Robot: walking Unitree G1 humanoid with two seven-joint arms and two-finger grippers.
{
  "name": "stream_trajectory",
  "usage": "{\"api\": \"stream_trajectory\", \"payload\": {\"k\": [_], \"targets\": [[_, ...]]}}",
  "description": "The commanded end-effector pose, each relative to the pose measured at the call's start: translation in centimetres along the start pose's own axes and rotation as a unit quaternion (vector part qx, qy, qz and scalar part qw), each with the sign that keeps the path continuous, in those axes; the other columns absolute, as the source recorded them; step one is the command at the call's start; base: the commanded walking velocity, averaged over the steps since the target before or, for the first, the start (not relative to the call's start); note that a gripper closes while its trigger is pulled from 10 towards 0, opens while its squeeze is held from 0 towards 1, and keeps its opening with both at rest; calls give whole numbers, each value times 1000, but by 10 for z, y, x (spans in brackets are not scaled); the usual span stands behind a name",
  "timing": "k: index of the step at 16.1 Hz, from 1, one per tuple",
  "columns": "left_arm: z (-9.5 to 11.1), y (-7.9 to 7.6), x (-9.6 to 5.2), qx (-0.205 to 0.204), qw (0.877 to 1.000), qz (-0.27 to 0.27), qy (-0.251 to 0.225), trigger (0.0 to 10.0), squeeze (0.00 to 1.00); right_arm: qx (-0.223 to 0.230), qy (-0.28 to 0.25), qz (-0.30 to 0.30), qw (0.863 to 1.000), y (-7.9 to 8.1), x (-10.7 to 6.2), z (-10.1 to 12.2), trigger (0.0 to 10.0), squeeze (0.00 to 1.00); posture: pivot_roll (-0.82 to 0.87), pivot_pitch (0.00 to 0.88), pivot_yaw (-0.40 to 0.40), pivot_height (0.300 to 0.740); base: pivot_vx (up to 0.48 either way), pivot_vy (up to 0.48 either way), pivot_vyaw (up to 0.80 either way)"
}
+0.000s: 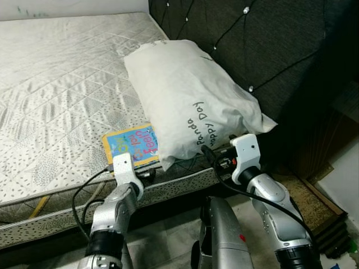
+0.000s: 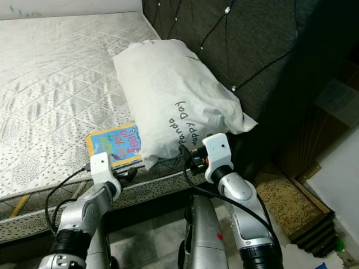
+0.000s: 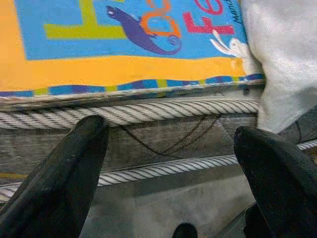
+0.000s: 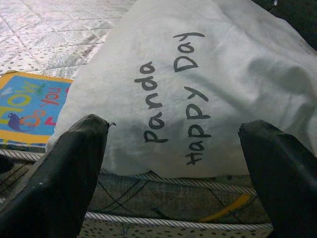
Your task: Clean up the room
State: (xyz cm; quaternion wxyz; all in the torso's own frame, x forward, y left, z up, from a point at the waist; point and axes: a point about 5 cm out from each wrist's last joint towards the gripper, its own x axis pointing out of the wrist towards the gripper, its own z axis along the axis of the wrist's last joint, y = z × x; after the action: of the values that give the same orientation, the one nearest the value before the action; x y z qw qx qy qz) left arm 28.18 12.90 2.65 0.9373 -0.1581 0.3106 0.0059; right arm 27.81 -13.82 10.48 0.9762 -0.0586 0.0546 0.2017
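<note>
On the bare mattress point(image 1: 61, 95), a white pillow point(image 1: 190, 95) leans by the dark headboard point(image 1: 269, 45), its corner overlapping a colourful book point(image 1: 130, 145) at the bed's edge. The left gripper point(image 3: 168, 163) faces the book — fingers spread, empty. The right gripper point(image 4: 173, 163) faces the pillow — likewise spread.

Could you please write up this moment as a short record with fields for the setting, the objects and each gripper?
setting: bare quilted mattress against a dark tufted headboard
pillow: white pillow printed "Panda Happy Day", at the head end near the mattress edge
book: colourful book flat at the mattress edge, one side tucked under the pillow
left gripper: left gripper open, at the mattress side just below the book
right gripper: right gripper open, facing the pillow's printed corner, touching nothing
</note>
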Motion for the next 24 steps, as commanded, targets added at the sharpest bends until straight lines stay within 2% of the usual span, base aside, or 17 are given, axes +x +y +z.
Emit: {"api": "stream_trajectory", "payload": {"k": [1,7,11,14,24], "targets": [[4,4,-2,1,1000,8,-6,10000,0,-7,-4,-5,1000,-3,1,3,10000,0,-87,0,-46,504,0,0,0],[4,-3,2,8,1000,-6,-3,10000,0,-9,-6,-6,1000,-4,4,3,10000,0,-91,0,-43,504,0,0,0],[9,7,3,3,1000,7,-8,10000,0,-12,-3,-11,1000,-5,1,1,10000,0,-95,0,-40,504,0,0,0],[14,20,2,3,999,26,-19,10000,0,-13,-1,-11,1000,-6,1,0,10000,0,-93,0,-44,504,0,0,0],[16,44,-2,3,998,56,-22,10000,0,-16,2,-11,1000,-8,3,-3,10000,0,-90,0,-48,504,0,0,0]]}}
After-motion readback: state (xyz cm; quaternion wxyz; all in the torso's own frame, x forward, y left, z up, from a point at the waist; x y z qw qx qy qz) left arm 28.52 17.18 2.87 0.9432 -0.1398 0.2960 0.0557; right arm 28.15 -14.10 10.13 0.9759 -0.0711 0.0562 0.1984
